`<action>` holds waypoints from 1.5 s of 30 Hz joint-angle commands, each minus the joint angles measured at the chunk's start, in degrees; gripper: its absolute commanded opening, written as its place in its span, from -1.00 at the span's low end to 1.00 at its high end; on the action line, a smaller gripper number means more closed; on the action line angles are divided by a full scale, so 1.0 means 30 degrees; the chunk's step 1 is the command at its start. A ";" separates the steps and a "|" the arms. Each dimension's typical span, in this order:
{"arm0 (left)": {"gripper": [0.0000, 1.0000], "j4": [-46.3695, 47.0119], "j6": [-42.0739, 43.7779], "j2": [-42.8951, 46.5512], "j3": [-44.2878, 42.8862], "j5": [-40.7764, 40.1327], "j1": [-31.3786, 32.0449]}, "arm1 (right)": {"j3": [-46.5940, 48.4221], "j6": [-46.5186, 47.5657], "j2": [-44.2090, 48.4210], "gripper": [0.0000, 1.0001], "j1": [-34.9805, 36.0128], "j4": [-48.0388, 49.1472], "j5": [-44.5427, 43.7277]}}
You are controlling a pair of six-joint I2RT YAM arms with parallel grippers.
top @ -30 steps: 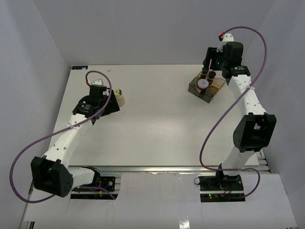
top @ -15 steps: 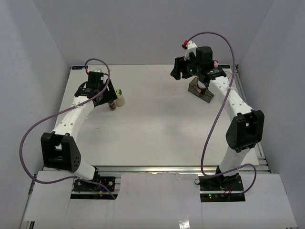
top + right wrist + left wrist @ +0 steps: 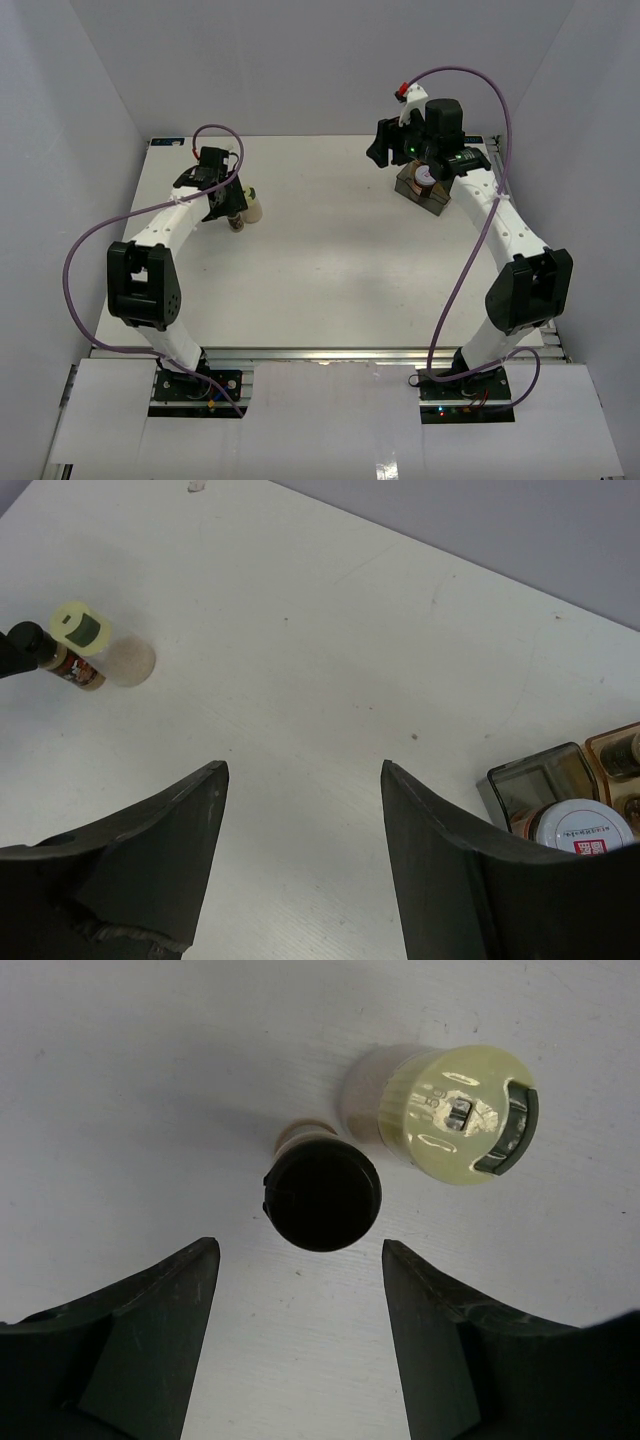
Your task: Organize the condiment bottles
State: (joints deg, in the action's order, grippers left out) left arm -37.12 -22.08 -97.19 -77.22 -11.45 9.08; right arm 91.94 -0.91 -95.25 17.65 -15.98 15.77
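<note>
A dark bottle with a black cap point(image 3: 322, 1192) stands on the table just ahead of my open, empty left gripper point(image 3: 298, 1250), outside the jaws. A cream bottle with a pale yellow cap point(image 3: 455, 1110) stands touching or nearly touching it on the right. In the top view both bottles, dark point(image 3: 237, 222) and cream point(image 3: 253, 208), sit at the far left under my left gripper point(image 3: 230, 205). My right gripper point(image 3: 303, 770) is open and empty above bare table, left of the amber tray point(image 3: 535, 780). The tray holds a white-capped jar point(image 3: 580, 825) and other brown bottles point(image 3: 625, 750).
The amber tray point(image 3: 432, 200) sits at the far right of the white table, partly hidden by the right arm point(image 3: 440, 130). Grey walls close in the table on three sides. The right wrist view also shows the two left bottles point(image 3: 78, 645) far off.
My right gripper has left the spot above the tray and swung left over bare table. My left arm has come down lower, and its gripper now hangs over the two bottles.
</note>
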 commanded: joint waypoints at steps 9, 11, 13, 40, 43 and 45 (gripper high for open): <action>0.42 0.0470 0.0575 -0.1377 -0.1683 -0.0987 -0.0039 | -0.0392 0.0791 0.0872 0.38 -0.0024 0.0962 -0.0306; 0.38 0.0554 0.0593 -0.1438 -0.1709 -0.1012 -0.0039 | -0.0458 0.0800 0.0922 0.38 -0.0024 0.1012 -0.0305; 0.22 0.0520 0.0610 -0.1472 -0.1710 -0.1045 -0.0039 | -0.0500 0.0800 0.0921 0.38 -0.0024 0.1058 -0.0364; -1.00 -0.2474 -0.1020 -0.1023 -0.5224 0.1407 0.8679 | -0.5861 -0.1607 0.6496 0.38 0.0003 0.0612 -0.2400; -1.00 -0.2353 -0.1087 -0.2438 -0.6776 0.1279 0.9511 | -0.6916 -0.1709 0.8236 0.38 -0.0024 0.0659 -0.3127; -1.00 -0.2394 -0.1283 -0.3514 -0.7898 0.1385 1.0028 | -0.7371 -0.1711 0.8973 0.38 -0.0024 0.0564 -0.3537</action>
State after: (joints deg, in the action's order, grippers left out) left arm -43.60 -24.23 -103.86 -95.07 -7.36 37.70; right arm 71.79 -4.67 -74.26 17.65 -15.72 8.96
